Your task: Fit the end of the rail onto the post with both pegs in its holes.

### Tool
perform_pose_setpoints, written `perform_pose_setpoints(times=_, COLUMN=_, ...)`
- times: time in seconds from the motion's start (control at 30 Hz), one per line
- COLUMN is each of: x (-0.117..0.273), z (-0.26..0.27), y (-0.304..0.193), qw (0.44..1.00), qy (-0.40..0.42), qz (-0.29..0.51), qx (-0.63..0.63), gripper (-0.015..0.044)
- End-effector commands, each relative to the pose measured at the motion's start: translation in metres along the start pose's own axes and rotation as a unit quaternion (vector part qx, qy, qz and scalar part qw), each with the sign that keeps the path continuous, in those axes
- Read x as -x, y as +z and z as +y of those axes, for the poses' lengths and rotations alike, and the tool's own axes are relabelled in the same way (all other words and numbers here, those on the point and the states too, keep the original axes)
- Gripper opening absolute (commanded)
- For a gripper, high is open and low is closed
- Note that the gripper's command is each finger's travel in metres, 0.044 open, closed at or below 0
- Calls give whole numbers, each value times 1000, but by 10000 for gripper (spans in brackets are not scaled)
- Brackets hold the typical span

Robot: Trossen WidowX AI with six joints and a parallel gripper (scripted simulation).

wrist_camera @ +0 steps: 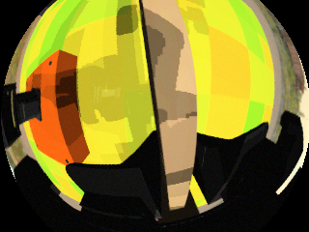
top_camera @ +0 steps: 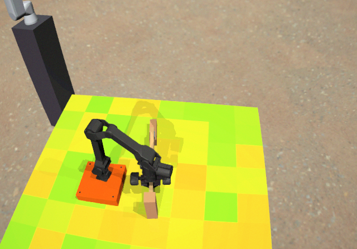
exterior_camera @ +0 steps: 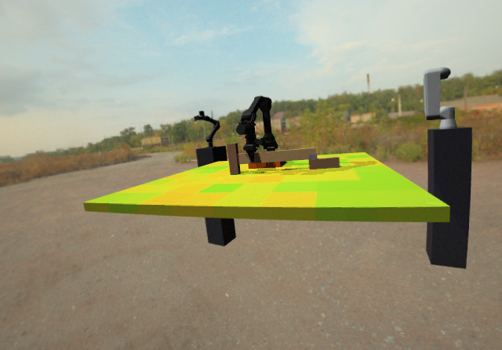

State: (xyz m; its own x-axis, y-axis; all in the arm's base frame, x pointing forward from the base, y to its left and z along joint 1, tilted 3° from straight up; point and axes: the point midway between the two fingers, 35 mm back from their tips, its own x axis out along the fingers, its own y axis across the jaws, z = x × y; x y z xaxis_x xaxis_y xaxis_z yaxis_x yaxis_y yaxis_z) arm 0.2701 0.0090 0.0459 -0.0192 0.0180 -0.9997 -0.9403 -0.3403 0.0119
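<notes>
The gripper (top_camera: 150,185) (exterior_camera: 251,158) (wrist_camera: 165,133) is clamped on the long bed rail (top_camera: 151,146) (exterior_camera: 283,154) (wrist_camera: 176,97), its dark, angular fingers set on either side of the wood near the post end. The rail is held off the table (top_camera: 222,180) (exterior_camera: 259,196) (wrist_camera: 232,63), between the upright post (top_camera: 150,209) (exterior_camera: 233,158) and the low footboard block (top_camera: 153,122) (exterior_camera: 324,162). By the look of it, the fitting is nearly finished: the rail's end is seen right by the post, touching or almost so. Neither pegs nor holes can be made out, so full seating cannot be confirmed. A check of level and contact seems called for, then a straight release without dragging the rail back. Pale tan, smooth wood is seen on the rail's narrow edge; the post and block are plain, square-edged and browner. Beyond stands a flat orange base plate (top_camera: 100,190) (exterior_camera: 265,165) (wrist_camera: 45,116), on glossy yellow-green squares.
</notes>
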Motion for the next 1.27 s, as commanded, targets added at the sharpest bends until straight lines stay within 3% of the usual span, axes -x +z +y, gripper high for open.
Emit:
perform_pose_setpoints(times=0.0, x=0, z=0, y=0, qw=1000, qy=0, qz=0, qx=0, gripper=105)
perform_pose_setpoints(times=0.43, x=0, z=0, y=0, qw=1000, qy=0, qz=0, qx=0, gripper=440)
perform_pose_setpoints(times=0.67, x=2, z=0, y=2, qw=1000, qy=0, qz=0, qx=0, gripper=440)
perform_pose_setpoints(times=0.83, x=30, z=0, y=31, qw=1000, qy=-2, qz=1, qx=0, gripper=440)
perform_pose_setpoints(times=1.23, x=30, z=0, y=31, qw=1000, qy=-2, qz=1, qx=0, gripper=440)
